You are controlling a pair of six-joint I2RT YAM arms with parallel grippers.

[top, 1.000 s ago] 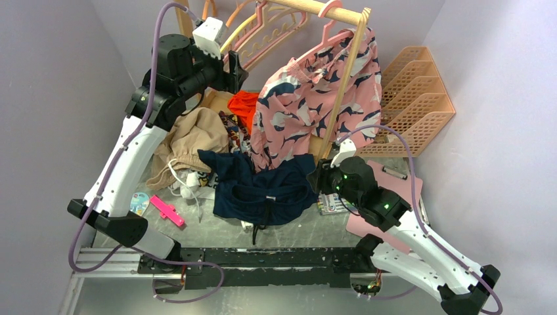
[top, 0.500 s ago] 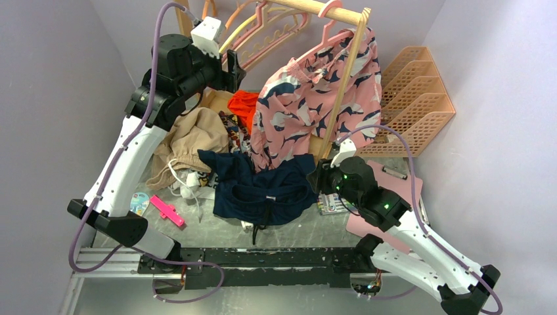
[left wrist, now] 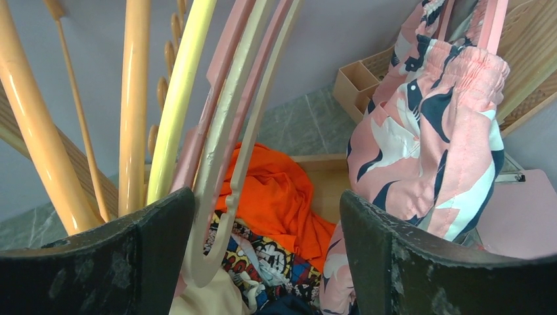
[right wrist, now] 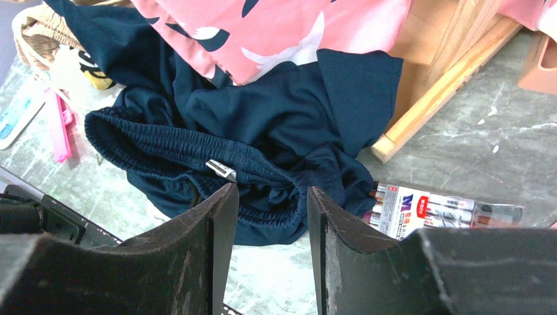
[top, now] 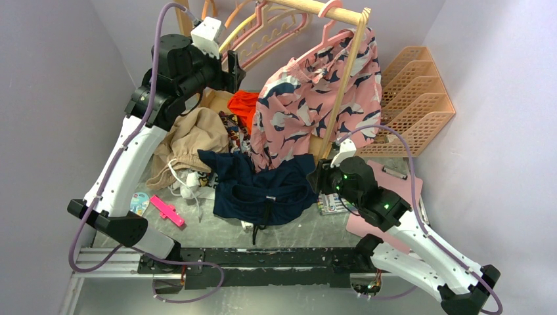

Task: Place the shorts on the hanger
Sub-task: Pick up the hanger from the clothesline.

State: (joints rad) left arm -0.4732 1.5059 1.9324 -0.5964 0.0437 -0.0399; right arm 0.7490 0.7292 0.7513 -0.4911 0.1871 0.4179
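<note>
The left gripper (left wrist: 266, 213) is spread wide. The hanger (left wrist: 226, 131) stands between its jaws, close by one finger, its long axis running straight away and its curved end nearest. The right gripper (right wrist: 266, 197), partly closed, hovers over the shorts (right wrist: 276, 111), whose waistband lies crosswise beneath it.

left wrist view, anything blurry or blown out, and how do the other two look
Left wrist: hanger and pink shorts sharp, the close fingers dark and soft, gloss streaks on the orange rail. Right wrist: navy shorts very dark, folds low in contrast. Top external: even light, no hard shadows.
</note>
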